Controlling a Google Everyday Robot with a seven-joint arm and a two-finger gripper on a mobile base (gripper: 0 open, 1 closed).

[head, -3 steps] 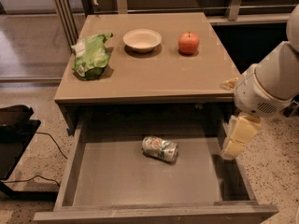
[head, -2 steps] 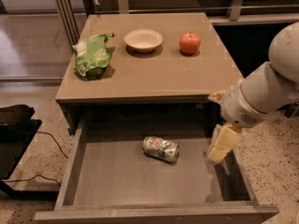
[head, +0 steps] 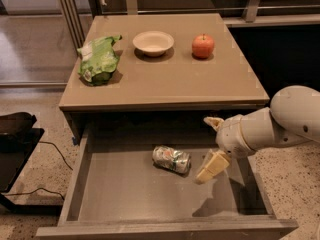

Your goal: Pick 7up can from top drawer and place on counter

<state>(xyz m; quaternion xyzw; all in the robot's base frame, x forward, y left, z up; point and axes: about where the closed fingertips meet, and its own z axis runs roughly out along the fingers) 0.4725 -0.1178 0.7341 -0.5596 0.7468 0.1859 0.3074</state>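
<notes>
The 7up can [head: 171,159] lies on its side near the middle of the open top drawer [head: 135,201], a silvery-green can with an orange-red spot. My gripper [head: 211,145] hangs over the right part of the drawer, just right of the can and apart from it. It is open and empty, with one cream finger [head: 212,167] pointing down toward the drawer floor and the other near the counter's front edge. The tan counter [head: 175,81] lies behind the drawer.
On the counter sit a crinkled green chip bag [head: 98,59] at the left, a white bowl [head: 153,42] at the back middle and a red apple [head: 203,46] at the back right. A black object [head: 15,131] with a cable stands on the speckled floor at the left.
My arm has moved left from beside the drawer's right wall to over the drawer, bringing the gripper close to the can. The can has not moved.
</notes>
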